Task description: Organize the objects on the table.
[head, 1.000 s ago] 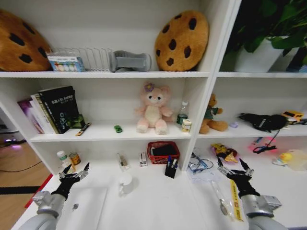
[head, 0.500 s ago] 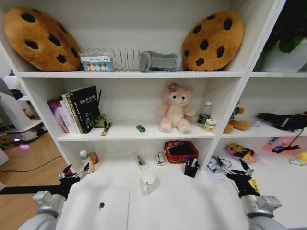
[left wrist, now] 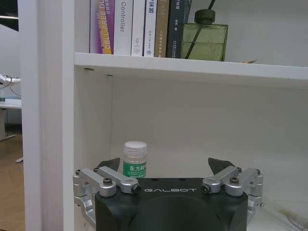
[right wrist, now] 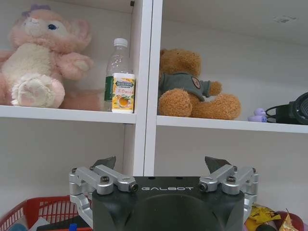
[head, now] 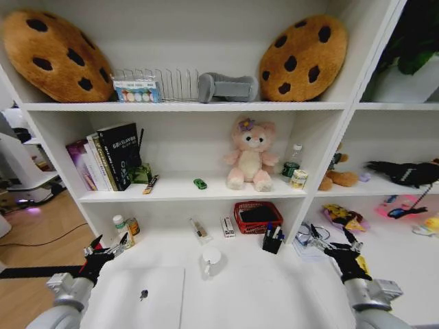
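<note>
nothing on the desk has shifted since half a second ago; both grippers hold their spots. left gripper [head: 106, 249] at lower left and right gripper [head: 333, 242] at lower right are spread wide, empty. silver laptop [head: 140, 299] lies bottom left on the white table [head: 254, 288], black pen cup [head: 272, 242] right of centre.

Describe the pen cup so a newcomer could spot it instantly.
Start at the pink plush bear on the middle shelf, then drop to the white desk below. The small black pen cup stands just in front of the red basket's right end. It alone is a black holder with blue-capped markers sticking out.
</note>
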### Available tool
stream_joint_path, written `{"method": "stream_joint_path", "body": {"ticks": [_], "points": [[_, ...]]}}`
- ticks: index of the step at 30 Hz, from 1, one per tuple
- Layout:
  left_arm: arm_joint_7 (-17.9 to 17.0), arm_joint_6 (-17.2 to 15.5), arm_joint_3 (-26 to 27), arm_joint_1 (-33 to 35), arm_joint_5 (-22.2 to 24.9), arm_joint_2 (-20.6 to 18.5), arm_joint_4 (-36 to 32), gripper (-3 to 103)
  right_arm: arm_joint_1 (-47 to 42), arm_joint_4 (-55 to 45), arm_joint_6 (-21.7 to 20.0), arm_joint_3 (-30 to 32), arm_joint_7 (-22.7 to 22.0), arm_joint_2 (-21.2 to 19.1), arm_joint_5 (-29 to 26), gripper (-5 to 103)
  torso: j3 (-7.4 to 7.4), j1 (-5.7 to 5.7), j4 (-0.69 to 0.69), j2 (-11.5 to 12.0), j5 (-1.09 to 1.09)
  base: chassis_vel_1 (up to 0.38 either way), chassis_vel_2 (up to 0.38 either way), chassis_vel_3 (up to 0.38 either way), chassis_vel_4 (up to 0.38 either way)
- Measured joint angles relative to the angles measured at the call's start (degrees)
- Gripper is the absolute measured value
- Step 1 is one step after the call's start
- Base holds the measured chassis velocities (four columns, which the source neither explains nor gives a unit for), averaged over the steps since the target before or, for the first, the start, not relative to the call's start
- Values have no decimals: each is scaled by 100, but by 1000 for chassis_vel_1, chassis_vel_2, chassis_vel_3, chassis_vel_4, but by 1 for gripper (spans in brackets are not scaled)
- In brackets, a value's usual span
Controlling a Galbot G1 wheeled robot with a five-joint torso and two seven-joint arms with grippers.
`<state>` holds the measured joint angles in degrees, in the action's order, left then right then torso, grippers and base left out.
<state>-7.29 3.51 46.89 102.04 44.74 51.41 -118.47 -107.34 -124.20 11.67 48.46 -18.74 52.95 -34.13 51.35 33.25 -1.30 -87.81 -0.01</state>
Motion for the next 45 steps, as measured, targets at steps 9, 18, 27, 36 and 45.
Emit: {"method": "stream_joint_path", "body": {"ticks": [9, 18, 27, 36, 45], "points": [[0, 0, 0, 0, 0, 0, 0, 100, 1, 0, 0, 0, 0, 0, 0, 100, 0, 0, 0, 0, 2, 125, -122, -126, 123], [2, 1, -1, 0, 0, 0, -1, 100, 1, 0, 0, 0, 0, 0, 0, 100, 0, -1, 1, -1, 3, 242, -246, -228, 241], [3, 1, 0, 0, 0, 0, -1, 100, 0, 0, 0, 1, -1, 0, 0, 100, -1, -3, -1, -2, 4, 294, -285, -299, 299], [-1, 1, 1, 0, 0, 1, 0, 100, 0, -1, 0, 1, -1, -1, 0, 100, -1, -3, 1, -2, -7, 294, -289, -283, 283], [0, 1, 1, 0, 0, 0, 0, 100, 0, -1, 0, 0, -1, 0, 0, 100, -1, -2, 0, -2, 0, 263, -266, -267, 259]]}}
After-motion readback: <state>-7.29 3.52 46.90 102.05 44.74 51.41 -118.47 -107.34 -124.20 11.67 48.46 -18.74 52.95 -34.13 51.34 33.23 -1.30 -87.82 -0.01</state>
